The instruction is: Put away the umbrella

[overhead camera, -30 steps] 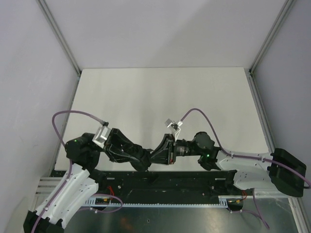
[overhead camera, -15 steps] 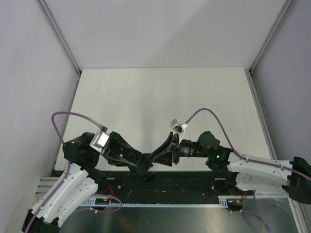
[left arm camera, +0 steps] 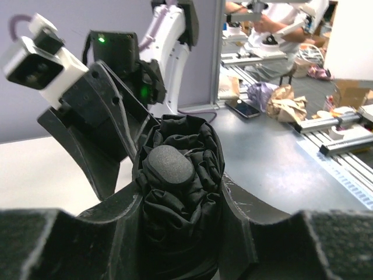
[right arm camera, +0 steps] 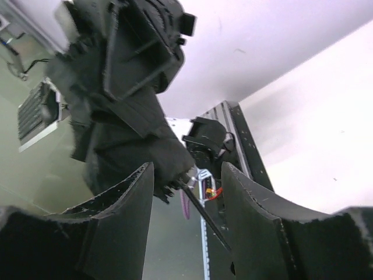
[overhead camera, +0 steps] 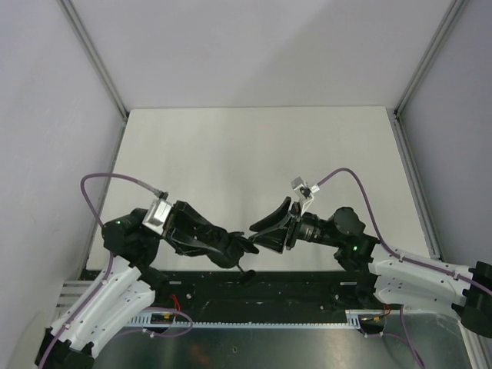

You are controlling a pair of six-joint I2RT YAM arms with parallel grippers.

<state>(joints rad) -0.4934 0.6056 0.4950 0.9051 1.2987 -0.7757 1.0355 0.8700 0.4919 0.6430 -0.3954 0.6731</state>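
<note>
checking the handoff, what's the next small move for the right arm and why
Probably draw the right gripper straight back: its jaws stand open with nothing gripped, while the left gripper is clamped on the folded umbrella.

White table [overhead camera: 254, 146], matte, evenly lit. 3 pale grey wall panels [overhead camera: 261, 46] enclose it at rear, left and right. 2 aluminium posts [overhead camera: 94, 58] run to the rear corners. Black rail [overhead camera: 300, 288] along the near edge, with a bare metal plate [overhead camera: 269, 346] below. Left wrist view: a cluttered workshop beyond, with a phone [left arm camera: 243, 108] beside a crumpled brown bag [left arm camera: 287, 108].
</note>
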